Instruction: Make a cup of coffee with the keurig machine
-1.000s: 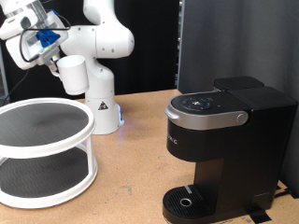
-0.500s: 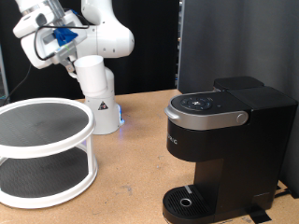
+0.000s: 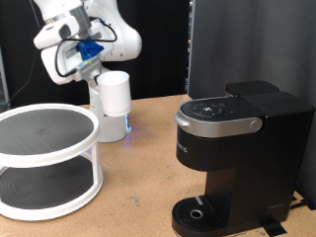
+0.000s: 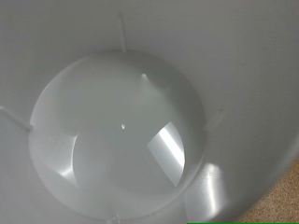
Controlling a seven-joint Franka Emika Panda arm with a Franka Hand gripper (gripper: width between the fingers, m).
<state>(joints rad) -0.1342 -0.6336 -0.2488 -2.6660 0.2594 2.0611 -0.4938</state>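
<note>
A white cup (image 3: 114, 96) hangs in the air at the exterior view's upper left, carried under the white hand, with my gripper (image 3: 98, 73) shut on its handle. The wrist view is filled by the cup's bare white inside (image 4: 121, 131); no fingers show there. The black keurig machine (image 3: 242, 148) stands at the exterior view's right, lid down, with a silver-grey top ring (image 3: 219, 120) and a round drip tray (image 3: 199, 213) at its base. The cup is well to the left of the machine and roughly level with its top.
A white two-tier round shelf (image 3: 44, 163) with dark mesh decks stands at the exterior view's left. The arm's white base (image 3: 120, 126) sits on the wooden table (image 3: 138, 193) behind the cup. A grey panel (image 3: 222, 44) rises behind the machine.
The arm has swung towards the exterior view's right with the cup, which has also come a little lower and now hangs in front of the arm's base.
</note>
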